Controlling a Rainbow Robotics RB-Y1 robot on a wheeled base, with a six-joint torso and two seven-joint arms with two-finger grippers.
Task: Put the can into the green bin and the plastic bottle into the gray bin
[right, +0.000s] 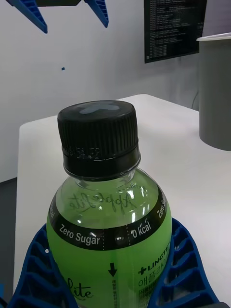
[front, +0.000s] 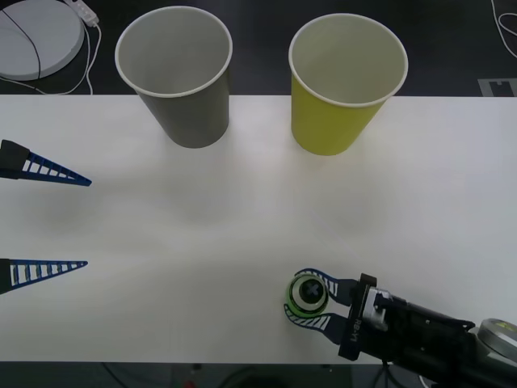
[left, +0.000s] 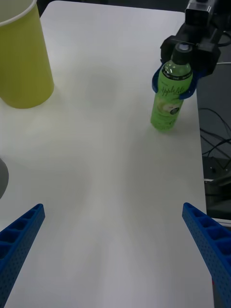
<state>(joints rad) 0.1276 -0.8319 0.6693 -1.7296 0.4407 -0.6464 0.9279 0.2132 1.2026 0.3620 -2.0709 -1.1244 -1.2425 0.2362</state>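
The plastic bottle stands upright near the table's front edge, right of centre, holding green drink under a black cap. My right gripper is shut on it, its blue fingers curved round both sides of the body. The left wrist view shows the bottle resting on the table in that grip. At the back stand the gray bin on the left and the green bin on the right, both upright. My left gripper hangs open over the table's left side. The can is out of view.
The white table has bare surface between the bottle and the two bins. A round white device with a cable lies behind the table at the back left. The bottle is close to the front edge.
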